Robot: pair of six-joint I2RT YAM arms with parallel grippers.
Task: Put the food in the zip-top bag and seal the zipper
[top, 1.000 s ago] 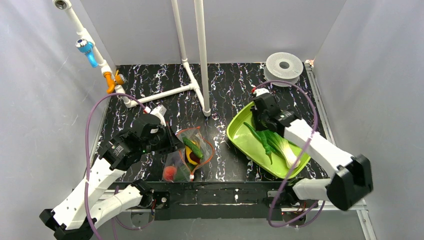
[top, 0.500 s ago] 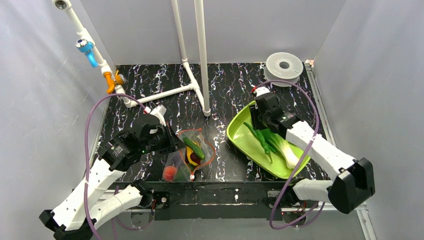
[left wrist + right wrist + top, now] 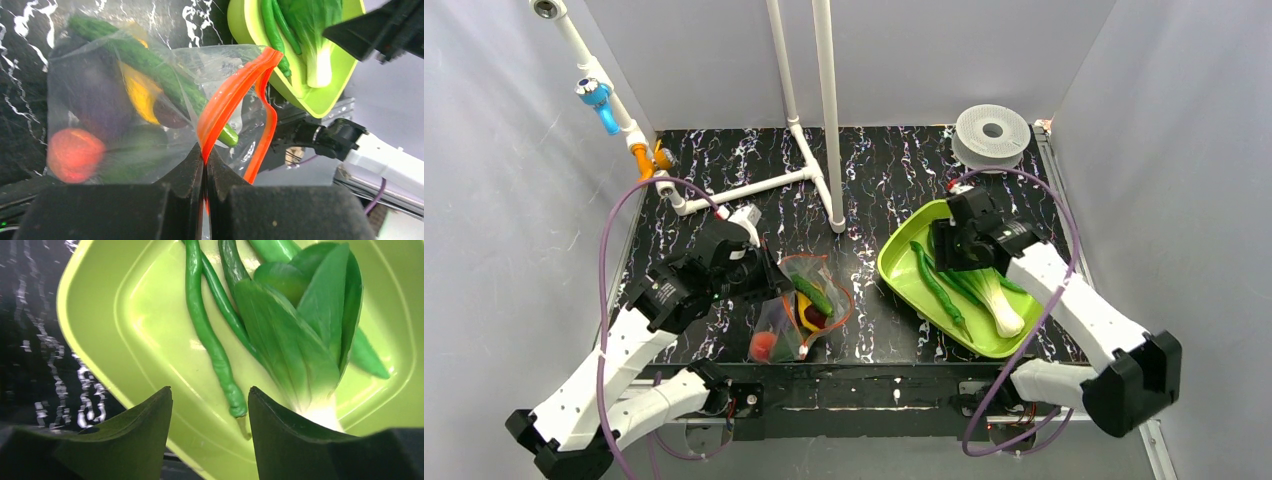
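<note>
The clear zip-top bag (image 3: 799, 312) lies left of centre, its mouth held open. In it lie a red tomato (image 3: 72, 154), a yellow piece (image 3: 140, 92), a purple eggplant (image 3: 90, 95) and a green cucumber (image 3: 150, 62). My left gripper (image 3: 205, 155) is shut on the bag's red-orange zipper (image 3: 230, 97); it also shows in the top view (image 3: 769, 283). My right gripper (image 3: 209, 395) is open above the lime-green tray (image 3: 904, 270), and it also shows in the top view (image 3: 956, 252). A long green chili pepper lies between its fingers. A bok choy (image 3: 300, 335) lies beside the chili pepper.
White pipe stands (image 3: 824, 110) rise at the back centre. A white spool (image 3: 992, 130) sits at the back right. A pipe with blue and orange fittings (image 3: 619, 115) runs along the left wall. Grey walls close in the black marbled table (image 3: 884, 170).
My right gripper has moved right and slightly nearer over the tray, uncovering the long green chili pepper. My left gripper has barely moved, still holding the zipper.
</note>
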